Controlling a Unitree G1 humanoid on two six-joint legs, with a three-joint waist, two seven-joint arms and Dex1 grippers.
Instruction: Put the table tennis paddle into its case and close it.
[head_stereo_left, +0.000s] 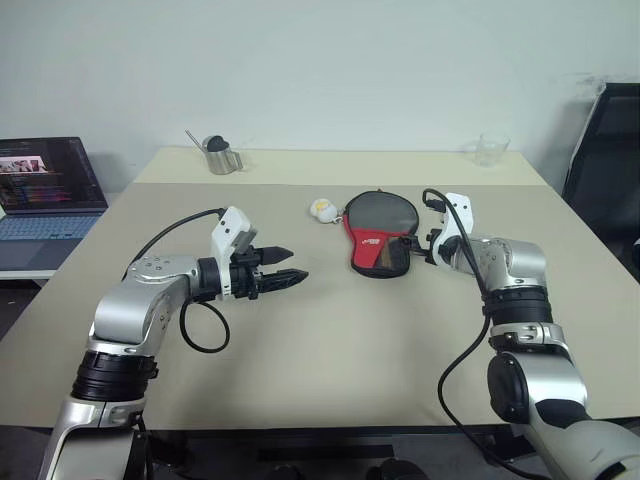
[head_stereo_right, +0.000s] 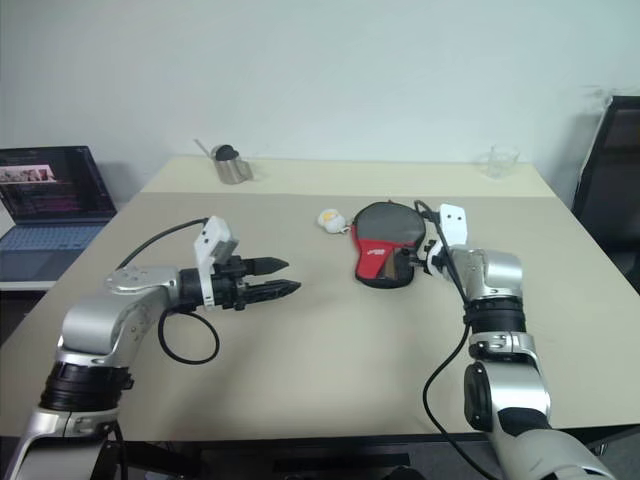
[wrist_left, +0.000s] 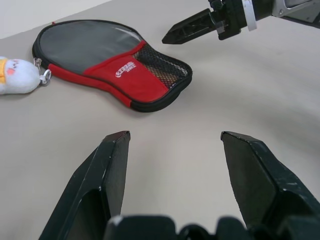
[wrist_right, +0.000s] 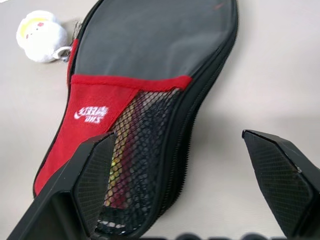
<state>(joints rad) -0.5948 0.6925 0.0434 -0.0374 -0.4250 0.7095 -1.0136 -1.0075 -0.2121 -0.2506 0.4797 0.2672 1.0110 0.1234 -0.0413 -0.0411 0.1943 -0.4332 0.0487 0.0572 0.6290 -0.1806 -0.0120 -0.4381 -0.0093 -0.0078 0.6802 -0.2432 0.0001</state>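
Two grippers hang over the table (head_stereo_left: 330, 340), both with fingers spread and nothing between them. The right gripper (wrist_left: 187, 29) sits just beside the narrow handle end of the case (head_stereo_left: 379, 233), its jaws reaching toward the mesh pocket; the left gripper (head_stereo_left: 283, 275) waits well apart from the case, pointing toward it. The case lies flat near the middle of the table with a small white plush charm (head_stereo_left: 322, 208) clipped to its zipper pull. The paddle cannot be made out as a separate object; colours glimpsed through the mesh suggest it may already be inside, and whether the zipper is fully shut cannot be told.

The chief risk is the soft case sliding across the smooth tabletop if the right gripper pushes on it while the left is too far off to brace it. The fingers could also snag the mesh rather than the zipper edge, or tug the charm instead of the pull.

White lettering marks the red panel, but it is too small to read.
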